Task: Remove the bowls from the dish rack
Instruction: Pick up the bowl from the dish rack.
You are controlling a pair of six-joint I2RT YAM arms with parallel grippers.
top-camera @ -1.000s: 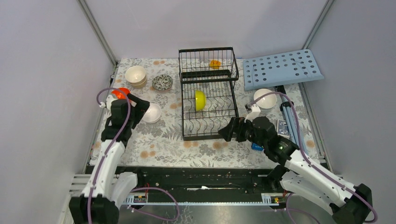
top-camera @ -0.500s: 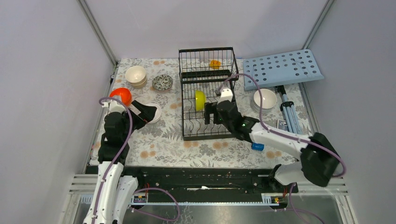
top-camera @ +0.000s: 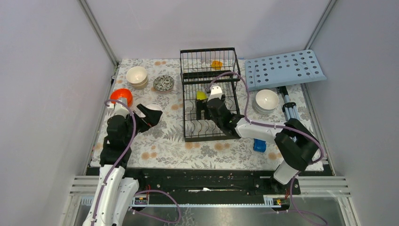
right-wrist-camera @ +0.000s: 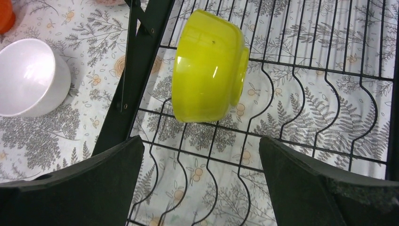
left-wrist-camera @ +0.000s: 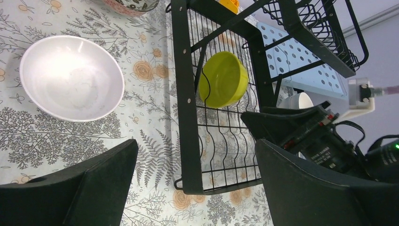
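R hand (right-wrist-camera: 198, 141) open, facing ylw bowl (right-wrist-camera: 207, 66) in rack (right-wrist-camera: 141, 61).

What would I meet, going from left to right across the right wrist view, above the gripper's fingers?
white bowl → dish rack's black side bar → yellow-green bowl

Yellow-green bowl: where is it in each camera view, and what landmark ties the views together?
Top external: yellow-green bowl at centre, in the dish rack, partly behind the right arm.
Left wrist: upper middle, standing on edge.
Right wrist: top centre, on edge.
Shared landmark: the rack's black side rail just left of the bowl.
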